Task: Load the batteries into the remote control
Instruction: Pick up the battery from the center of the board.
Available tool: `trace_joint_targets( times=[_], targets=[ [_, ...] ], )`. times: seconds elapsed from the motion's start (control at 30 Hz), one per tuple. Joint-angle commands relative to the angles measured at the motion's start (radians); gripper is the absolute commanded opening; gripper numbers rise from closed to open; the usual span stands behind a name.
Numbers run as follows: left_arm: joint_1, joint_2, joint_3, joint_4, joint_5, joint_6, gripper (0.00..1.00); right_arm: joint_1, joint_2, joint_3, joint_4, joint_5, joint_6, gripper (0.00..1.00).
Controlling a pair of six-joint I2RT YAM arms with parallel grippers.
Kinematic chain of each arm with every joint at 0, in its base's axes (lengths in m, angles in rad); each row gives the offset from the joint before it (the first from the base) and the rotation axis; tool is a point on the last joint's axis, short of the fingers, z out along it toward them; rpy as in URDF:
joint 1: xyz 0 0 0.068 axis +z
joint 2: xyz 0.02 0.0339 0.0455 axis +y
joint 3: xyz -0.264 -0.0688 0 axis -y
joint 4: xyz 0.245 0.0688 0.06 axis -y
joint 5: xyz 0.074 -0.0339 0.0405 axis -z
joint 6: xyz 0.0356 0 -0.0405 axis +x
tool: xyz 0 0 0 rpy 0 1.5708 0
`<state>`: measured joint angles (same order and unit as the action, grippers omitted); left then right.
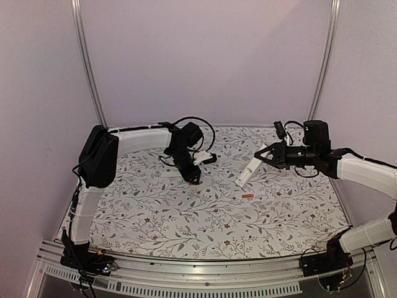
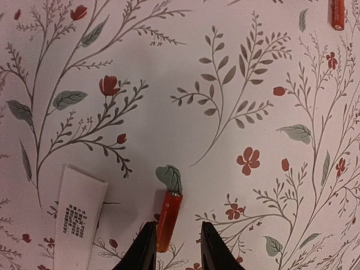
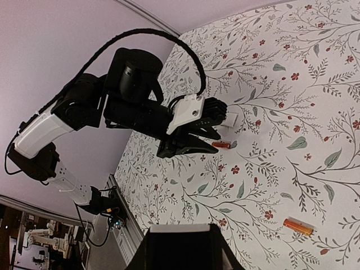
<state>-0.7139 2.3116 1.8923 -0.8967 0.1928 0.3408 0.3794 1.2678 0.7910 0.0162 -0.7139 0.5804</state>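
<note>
One orange-red battery (image 2: 167, 218) lies on the flowered cloth between the fingers of my left gripper (image 2: 175, 243). It rests against the left finger, with a gap to the right finger, so the jaws are open around it. From above, that gripper (image 1: 194, 178) points down at the cloth left of centre. A second battery (image 1: 247, 196) lies loose near the middle, also seen as the battery (image 3: 297, 226) low in the right wrist view. My right gripper (image 1: 265, 155) is shut on the white remote control (image 1: 247, 172), holding it tilted above the cloth. Only the remote's white end (image 3: 179, 227) shows in the right wrist view.
A white rectangular piece with a printed label (image 2: 79, 218) lies flat just left of the left gripper. The flowered cloth (image 1: 186, 223) covers the table to the metal rail at the near edge. Purple walls and two upright poles close off the back.
</note>
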Motion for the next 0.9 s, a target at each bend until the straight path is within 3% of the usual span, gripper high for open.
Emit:
trace_joint_targets(
  times=[0.0, 0.4, 0.53, 0.63, 0.87],
  targets=[
    [0.016, 0.040, 0.010, -0.020, 0.024, 0.014, 0.27, -0.006, 0.016, 0.012, 0.014, -0.014, -0.016, 0.00],
    [0.004, 0.036, -0.016, -0.020, -0.011, 0.004, 0.17, -0.007, 0.027, 0.014, 0.014, -0.014, -0.014, 0.00],
    [-0.014, -0.007, -0.077, 0.016, -0.045, -0.030, 0.07, -0.007, 0.040, 0.014, 0.014, -0.012, -0.012, 0.00],
    [-0.038, -0.086, -0.190, 0.118, -0.117, -0.064, 0.00, -0.007, 0.056, 0.012, 0.021, -0.016, 0.000, 0.00],
    [-0.069, -0.363, -0.532, 0.483, -0.153, -0.209, 0.00, -0.006, 0.124, -0.021, 0.141, -0.081, 0.080, 0.00]
  ],
)
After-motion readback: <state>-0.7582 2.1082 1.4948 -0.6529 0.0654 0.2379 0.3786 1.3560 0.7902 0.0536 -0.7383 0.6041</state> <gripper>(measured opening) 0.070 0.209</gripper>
